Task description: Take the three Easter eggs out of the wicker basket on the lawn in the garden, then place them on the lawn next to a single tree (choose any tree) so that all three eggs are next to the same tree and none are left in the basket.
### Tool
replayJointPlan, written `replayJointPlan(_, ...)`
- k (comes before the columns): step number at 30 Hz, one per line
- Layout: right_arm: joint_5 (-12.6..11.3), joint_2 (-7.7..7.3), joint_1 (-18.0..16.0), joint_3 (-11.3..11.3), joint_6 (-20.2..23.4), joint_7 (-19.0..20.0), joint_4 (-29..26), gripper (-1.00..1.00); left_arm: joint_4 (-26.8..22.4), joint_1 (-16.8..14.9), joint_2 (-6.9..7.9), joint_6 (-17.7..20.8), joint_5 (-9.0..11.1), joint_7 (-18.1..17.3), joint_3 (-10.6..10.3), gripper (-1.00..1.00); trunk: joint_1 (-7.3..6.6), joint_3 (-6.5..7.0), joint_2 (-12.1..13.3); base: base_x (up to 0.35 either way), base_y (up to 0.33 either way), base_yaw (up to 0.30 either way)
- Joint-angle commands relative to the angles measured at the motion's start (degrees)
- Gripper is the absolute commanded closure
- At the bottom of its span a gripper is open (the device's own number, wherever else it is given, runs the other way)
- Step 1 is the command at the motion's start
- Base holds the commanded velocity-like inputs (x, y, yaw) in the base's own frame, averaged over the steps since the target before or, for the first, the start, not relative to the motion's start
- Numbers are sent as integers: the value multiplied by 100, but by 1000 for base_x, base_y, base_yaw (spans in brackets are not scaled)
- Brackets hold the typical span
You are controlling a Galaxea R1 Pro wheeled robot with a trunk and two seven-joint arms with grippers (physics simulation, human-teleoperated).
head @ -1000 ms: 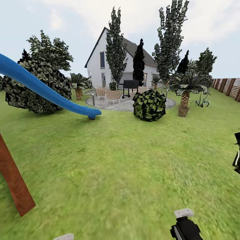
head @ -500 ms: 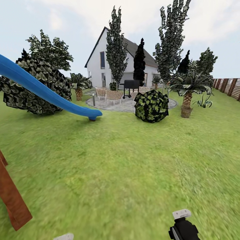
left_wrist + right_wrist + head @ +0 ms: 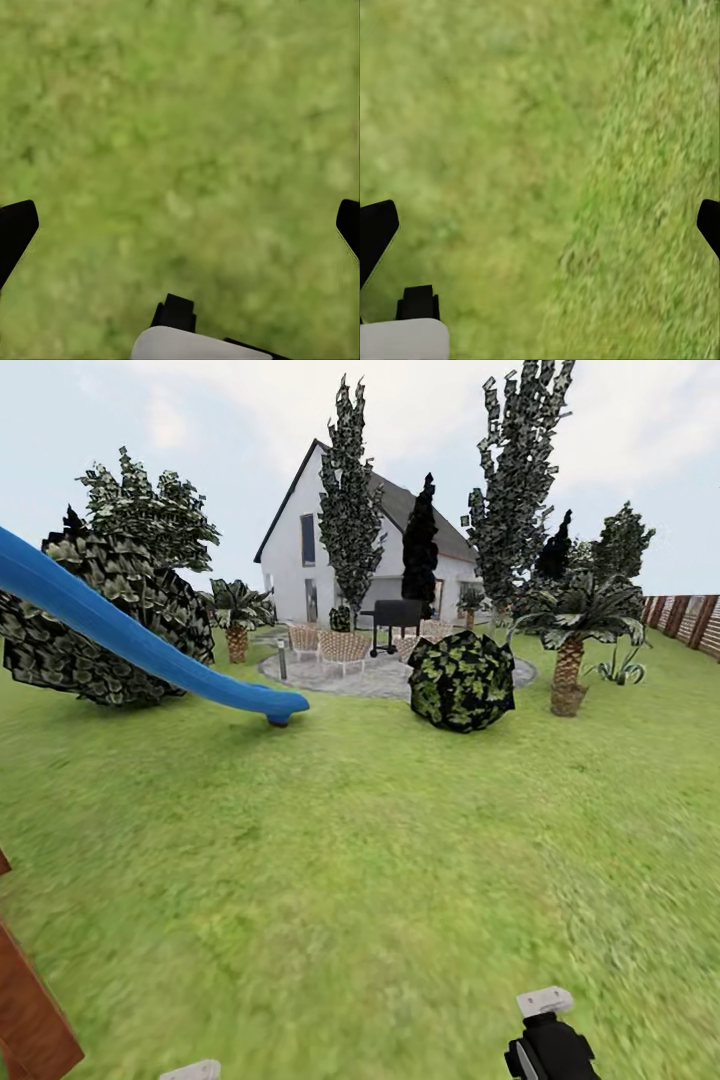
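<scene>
Grass of the lawn [image 3: 380, 860] lies under both grippers, left gripper [image 3: 180, 225] and right gripper [image 3: 540, 225] spread and empty (egg transfer seemingly unstarted); trees [image 3: 350, 530] stand well ahead.

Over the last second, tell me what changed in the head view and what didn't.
The whole view has shifted, so the camera has moved, not the garden: the brown post slid toward the lower left corner, and the palm and wooden fence drifted right. A dark object at the right edge has left the view. Nothing was grasped or released. The blue slide, house and lawn are as before.
</scene>
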Motion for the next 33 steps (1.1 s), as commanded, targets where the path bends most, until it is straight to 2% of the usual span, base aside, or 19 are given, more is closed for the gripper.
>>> replayJointPlan(1,43,-6,-4,13,38,12,-5,-100,-12,1,-3,19,61,35,4,-100,4,-5,-3,312,90,0)
replayJointPlan(20,28,-11,-5,9,45,18,-10,-100,-11,1,-10,21,61,34,4,-100,4,-5,-3,312,92,-2)
replayJointPlan(33,6,-22,-2,-22,50,30,-40,-100,-11,1,-16,19,57,25,-13,-100,4,-1,-3,292,186,-242)
